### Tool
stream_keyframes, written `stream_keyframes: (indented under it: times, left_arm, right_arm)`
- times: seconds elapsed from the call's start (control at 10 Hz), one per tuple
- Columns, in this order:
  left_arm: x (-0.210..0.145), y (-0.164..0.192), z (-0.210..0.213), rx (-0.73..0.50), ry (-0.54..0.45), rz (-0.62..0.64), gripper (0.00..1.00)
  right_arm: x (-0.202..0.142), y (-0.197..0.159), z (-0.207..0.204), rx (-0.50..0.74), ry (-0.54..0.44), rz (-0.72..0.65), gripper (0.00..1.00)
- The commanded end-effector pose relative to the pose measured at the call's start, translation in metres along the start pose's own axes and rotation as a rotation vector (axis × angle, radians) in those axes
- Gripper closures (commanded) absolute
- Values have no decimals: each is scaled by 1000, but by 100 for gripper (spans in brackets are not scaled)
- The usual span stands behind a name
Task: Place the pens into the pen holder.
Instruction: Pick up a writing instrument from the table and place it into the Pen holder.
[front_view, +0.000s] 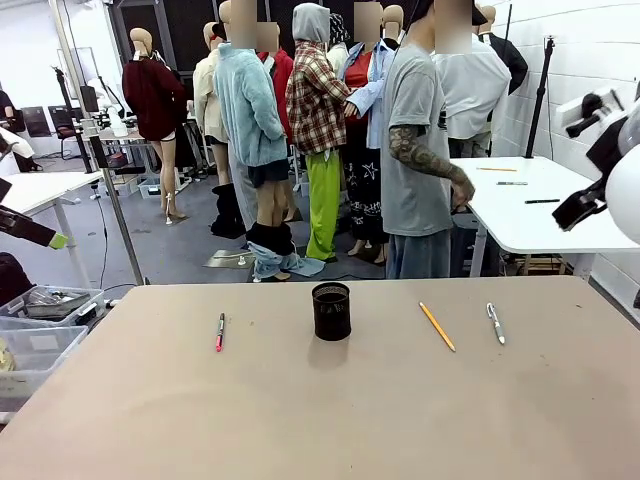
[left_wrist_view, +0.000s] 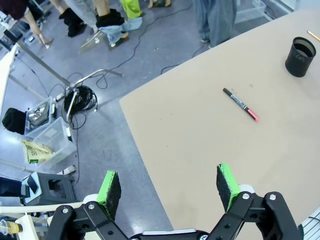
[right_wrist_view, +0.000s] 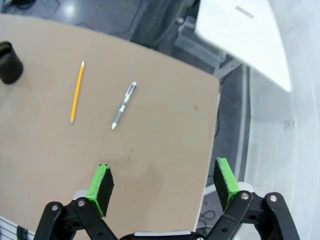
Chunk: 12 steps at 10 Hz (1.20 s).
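A plain beige tabletop (front_view: 300, 420) carries four small things, all lying in its far half. The task has not begun, in my judgement: nothing stands in the holder and all three pens are left to place.

The left gripper (left_wrist_view: 167, 175), black with green pads, hangs above the tabletop's left edge, its jaws spread wide and holding nothing. Toward the far left corner lies a thin dark pen with a pink-red tip (front_view: 220, 331). Near the middle of the far edge stands the small black cylindrical mesh pen holder (front_view: 331, 310), upright. Right of it lies a yellow-orange pencil (front_view: 436, 326), then a pale silver pen (front_view: 496, 323), just beside each other, toward the far right corner. The right gripper (right_wrist_view: 162, 172) hangs above the right edge, jaws also spread and holding nothing.

No brand or label can be read; faint print on the dark pen's barrel is too small to make out.
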<state>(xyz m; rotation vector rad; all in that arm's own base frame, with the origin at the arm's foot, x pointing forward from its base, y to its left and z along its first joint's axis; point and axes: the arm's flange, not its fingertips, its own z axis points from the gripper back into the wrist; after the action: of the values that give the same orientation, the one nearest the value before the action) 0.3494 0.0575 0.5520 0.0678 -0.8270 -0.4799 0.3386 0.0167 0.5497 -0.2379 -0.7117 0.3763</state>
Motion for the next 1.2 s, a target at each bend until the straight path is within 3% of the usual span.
stream_keyframes:
  times: [0.0,0.5,0.6,0.7,0.9,1.0,1.1]
  left_arm:
    - [3,-2,1,15,2,17,0]
    - [3,-2,1,15,2,17,0]
    - [3,-2,1,15,2,17,0]
    - [3,-2,1,15,2,17,0]
    - [3,-2,1,15,2,17,0]
    - [3,-2,1,15,2,17,0]
    - [3,-2,1,15,2,17,0]
  right_arm:
    - [-84,39,-83,87,36,3,0]
    - [-33,50,-193,173,253,28,0]
    - [-33,53,-196,137,265,-20,0]
    - [-44,50,-188,178,247,42,0]
    - [-44,50,-188,178,247,42,0]
    - [-44,51,-195,179,262,29,0]
    - [-32,56,-211,180,337,62,0]
